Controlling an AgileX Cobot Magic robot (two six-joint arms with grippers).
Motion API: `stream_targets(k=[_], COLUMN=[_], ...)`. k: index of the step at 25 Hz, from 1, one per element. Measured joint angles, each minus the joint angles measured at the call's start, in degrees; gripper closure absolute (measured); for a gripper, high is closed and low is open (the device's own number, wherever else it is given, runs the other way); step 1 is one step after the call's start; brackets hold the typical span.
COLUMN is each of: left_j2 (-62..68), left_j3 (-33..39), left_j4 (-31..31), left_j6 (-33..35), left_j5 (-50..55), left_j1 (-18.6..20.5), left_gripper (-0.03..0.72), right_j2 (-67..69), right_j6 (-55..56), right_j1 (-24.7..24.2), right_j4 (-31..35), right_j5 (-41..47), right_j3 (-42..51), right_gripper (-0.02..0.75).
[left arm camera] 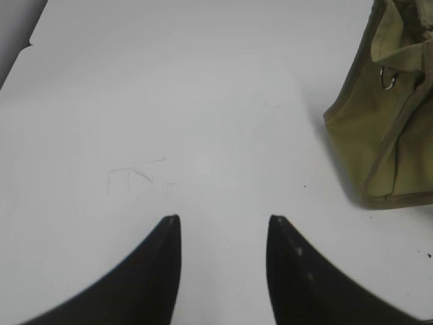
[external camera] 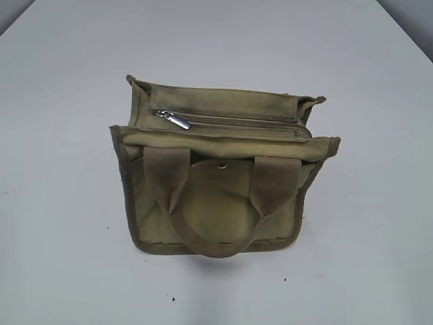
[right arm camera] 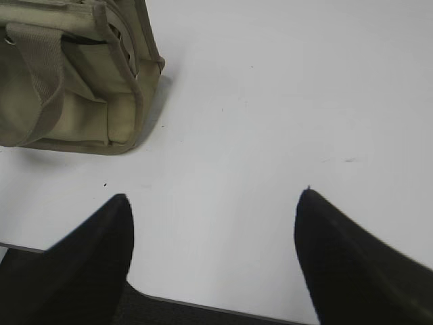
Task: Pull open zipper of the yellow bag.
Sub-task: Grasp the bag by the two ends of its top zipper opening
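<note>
Two grippers hang empty over the white table: the left gripper parted at bottom centre of its view, the right gripper spread wider. Neither appears in the exterior view. There the yellow bag stands mid-frame, its zipper running left to right, pull tab at the left end. The wrist views crop the bag and hide the zipper.

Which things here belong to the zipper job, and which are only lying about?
For the job:
yellow bag
zipper with its silver pull tab
left gripper and right gripper, both open and empty

Only there:
white table
snap button
</note>
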Motion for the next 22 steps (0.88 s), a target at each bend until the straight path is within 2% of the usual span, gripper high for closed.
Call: stream_targets(k=[14, 17, 22], left_j2=[0.1, 2.5, 13.5], left_j3=[0.0, -0.5, -1.0], left_j4=[-1.0, -6.2, -21.2], left_j6=[0.0, 0.0, 0.0], left_j5=[-0.1, -1.9, -13.0], left_j1=[0.0, 0.0, 0.0], left_gripper=[0.36, 0.36, 0.36], right_j2=[0.0, 0.3, 7.3], right_j6=[0.0, 0.0, -0.4], right_j1=[0.0, 0.0, 1.8], right_j4=[0.0, 0.0, 0.9], right_j5=[-1.7, -2.2, -7.0], right_j3=[0.0, 0.0, -0.3], right_gripper=[0.164, 0.164, 0.164])
